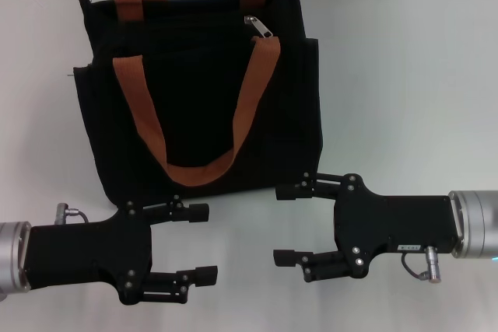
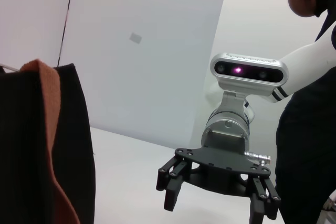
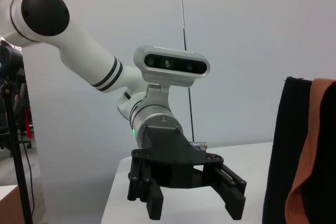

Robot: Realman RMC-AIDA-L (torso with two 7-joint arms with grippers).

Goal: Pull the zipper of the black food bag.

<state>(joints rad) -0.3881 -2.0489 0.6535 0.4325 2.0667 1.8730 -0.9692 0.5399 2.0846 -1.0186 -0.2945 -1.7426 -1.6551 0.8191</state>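
Black food bag [image 1: 194,91] stands upright on the worktop [image 1: 405,75], zipper pull [image 1: 261,27] near one end; left end effector [image 1: 204,242] and right end effector [image 1: 286,223], both spread apart, hold nothing; any pull should follow the track.

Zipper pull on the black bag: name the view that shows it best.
The head view. The silver zipper pull lies near the top edge of the black bag, fully visible. Both wrist views show only an edge of the bag and an orange strap, no zipper.

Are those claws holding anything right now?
No. The left gripper and right gripper both hang open and empty before the black bag.
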